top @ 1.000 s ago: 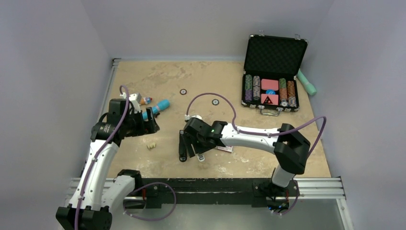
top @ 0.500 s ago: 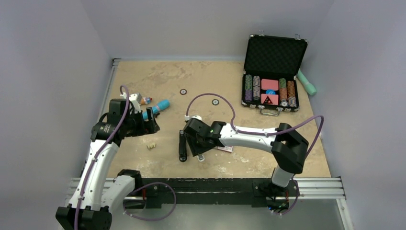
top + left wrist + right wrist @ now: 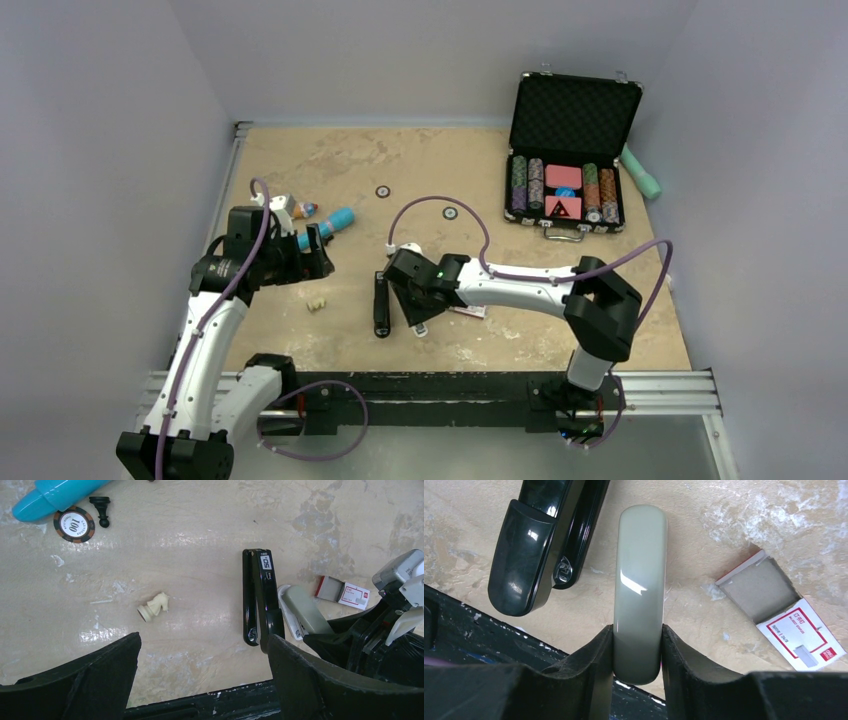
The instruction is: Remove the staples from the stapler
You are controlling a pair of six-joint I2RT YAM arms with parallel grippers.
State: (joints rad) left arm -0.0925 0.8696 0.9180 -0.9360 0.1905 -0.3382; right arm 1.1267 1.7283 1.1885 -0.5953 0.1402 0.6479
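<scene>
Grey stapler (image 3: 639, 595) pinched, right arm (image 3: 520, 285) outstretched.

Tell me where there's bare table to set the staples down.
Bare table lies between the cream chess knight and the black stapler, and between the staple box and the poker chip case. Crowded around the right gripper, closed on the grey stapler.
</scene>
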